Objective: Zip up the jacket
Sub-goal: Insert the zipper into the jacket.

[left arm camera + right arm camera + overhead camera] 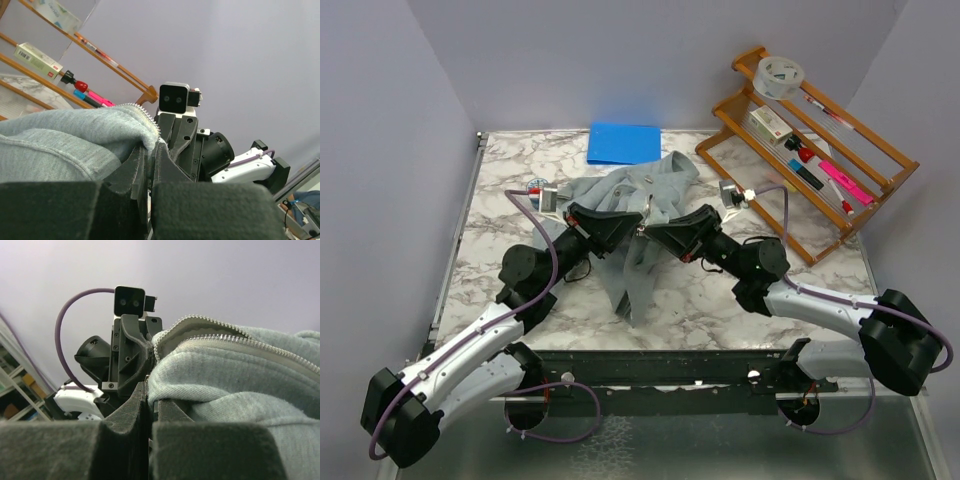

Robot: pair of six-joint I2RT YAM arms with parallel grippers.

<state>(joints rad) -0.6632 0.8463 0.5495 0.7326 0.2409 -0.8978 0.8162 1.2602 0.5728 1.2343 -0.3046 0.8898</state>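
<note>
When viewed from above, found heaped at the centre of the marble table (pixel 520 170): the jacket (pixel 640 200), grey fleece, bunched toward 12 o'clock and trailing a narrow tail toward 6. Sits just beside the blue pad (pixel 623 143), which lies at 12 o'clock.

Reaching in from 9 o'clock, the left gripper (pixel 636 232); from 3 o'clock, the right gripper (pixel 650 232). Tips almost meeting over the fabric at mid-heap.

From the left wrist: left gripper (pixel 150 157) pressed together, pinching a fold of the jacket (pixel 65 145) close under the pale zipper teeth (pixel 148 115). Fabric spilling off toward 9 o'clock. Close behind at 1 o'clock, the black body of the right gripper (pixel 172 132), facing in.

From the right wrist: right gripper (pixel 148 392) likewise pressed together, pinching the jacket (pixel 235 380) at its rolled edge. Two rows of zipper teeth (pixel 225 339), apart, running off toward 3 o'clock. At 11 o'clock, the left gripper (pixel 127 357), upright and near.

At 2 o'clock on the table, a wooden rack (pixel 840 215) with a tape roll (pixel 780 75) and markers.
</note>
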